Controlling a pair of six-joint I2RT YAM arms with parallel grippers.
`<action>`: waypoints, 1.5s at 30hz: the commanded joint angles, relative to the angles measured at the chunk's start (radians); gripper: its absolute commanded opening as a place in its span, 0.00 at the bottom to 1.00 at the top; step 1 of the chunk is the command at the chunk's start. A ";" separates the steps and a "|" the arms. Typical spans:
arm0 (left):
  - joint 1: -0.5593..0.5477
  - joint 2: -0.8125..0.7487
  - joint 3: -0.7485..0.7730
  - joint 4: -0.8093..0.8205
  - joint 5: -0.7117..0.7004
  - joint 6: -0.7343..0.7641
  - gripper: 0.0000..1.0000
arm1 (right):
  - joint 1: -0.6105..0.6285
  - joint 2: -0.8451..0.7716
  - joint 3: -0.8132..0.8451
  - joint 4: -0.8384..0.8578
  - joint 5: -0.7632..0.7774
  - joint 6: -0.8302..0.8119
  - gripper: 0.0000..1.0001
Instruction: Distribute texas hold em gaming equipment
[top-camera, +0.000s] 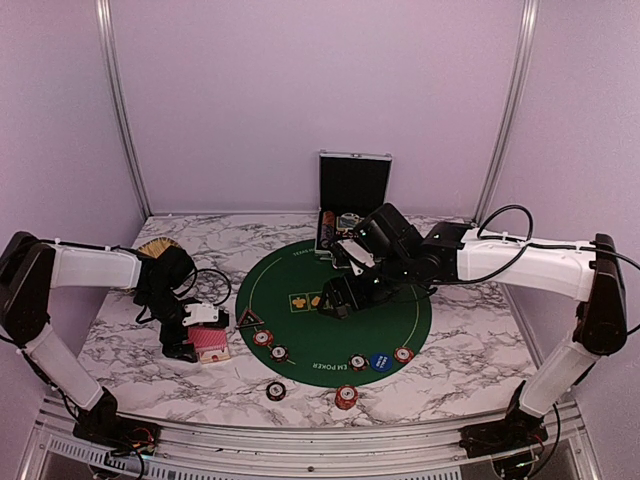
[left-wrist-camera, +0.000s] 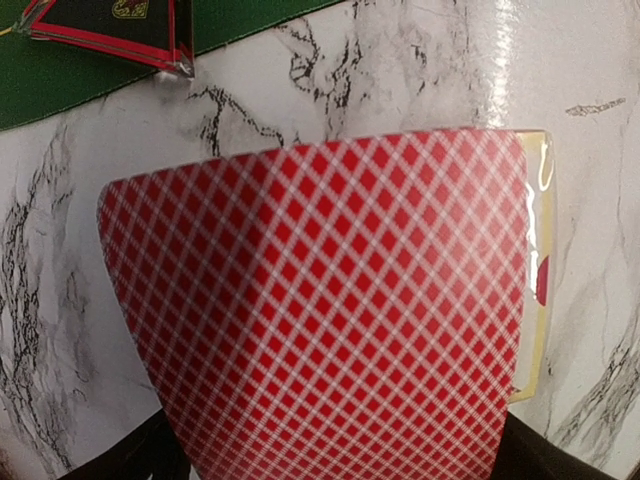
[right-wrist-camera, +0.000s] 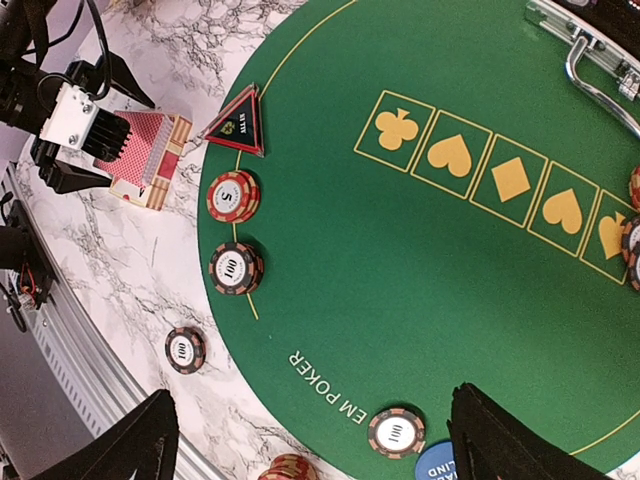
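A deck of red-backed playing cards (top-camera: 208, 342) sits in its tan box on the marble, left of the green mat. My left gripper (left-wrist-camera: 335, 440) is low over it, fingers wide on either side of the top card (left-wrist-camera: 320, 310), which hides the fingertips. My right gripper (right-wrist-camera: 312, 400) hangs open above the mat's near part with nothing between its fingers. Poker chips (right-wrist-camera: 233, 196) (right-wrist-camera: 236, 267) lie along the mat's left rim, one chip (right-wrist-camera: 185, 349) on the marble and one (right-wrist-camera: 396, 432) beside the blue disc (top-camera: 381, 362). The dark triangular token (right-wrist-camera: 238, 122) rests on the mat's edge.
The round green mat (top-camera: 300, 275) fills the table's middle. An open black case (top-camera: 353, 185) with more chips stands at the back. A woven basket (top-camera: 155, 247) is behind my left arm. Two chips (top-camera: 275, 390) (top-camera: 345, 396) lie near the front rail.
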 joint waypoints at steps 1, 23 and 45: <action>-0.004 0.022 -0.018 0.024 -0.030 -0.015 0.94 | -0.007 -0.037 -0.011 0.023 -0.004 0.015 0.92; -0.028 -0.021 -0.038 0.034 -0.076 -0.050 0.58 | -0.008 -0.032 -0.024 0.040 -0.013 0.019 0.88; -0.028 -0.093 -0.031 0.050 -0.053 -0.096 0.19 | -0.009 -0.019 -0.087 0.139 -0.085 0.066 0.87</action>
